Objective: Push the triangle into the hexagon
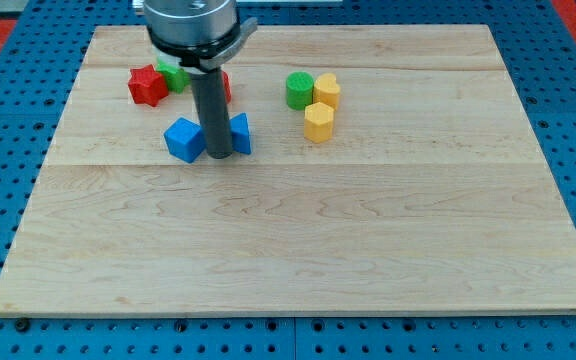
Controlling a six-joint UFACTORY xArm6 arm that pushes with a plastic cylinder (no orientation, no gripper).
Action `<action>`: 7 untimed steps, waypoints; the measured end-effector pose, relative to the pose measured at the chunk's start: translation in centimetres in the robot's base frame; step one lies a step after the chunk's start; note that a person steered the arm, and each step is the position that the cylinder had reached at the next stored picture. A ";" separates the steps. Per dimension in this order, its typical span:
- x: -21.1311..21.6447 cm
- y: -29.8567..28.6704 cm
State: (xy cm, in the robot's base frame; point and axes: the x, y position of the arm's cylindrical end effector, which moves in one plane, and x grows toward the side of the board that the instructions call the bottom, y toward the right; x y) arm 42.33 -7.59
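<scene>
Toward counter's (pixel 298 250) top-left, tip (pixel 219 157) sits between blue cube (pixel 184 139) and blue triangle (pixel 240 133), touching triangle. No hand: bare rod, nothing grasped. Yellow hexagon (pixel 318 122) lies rightward; judge: push triangle squarely right, slowly, avoiding slip-off.

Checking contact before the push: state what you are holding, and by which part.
Nothing is held; a rod cannot grip. My tip stands between the blue cube and the blue triangle.

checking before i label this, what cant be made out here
- Blue triangle behind my tip, camera view: partly covered by the rod.
- Red block: only a sliver shows past the rod.
- Green block: partly hidden by the red block and the arm.
</scene>
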 end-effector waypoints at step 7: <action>-4.3 0.7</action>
State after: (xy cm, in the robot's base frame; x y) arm 37.98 -6.88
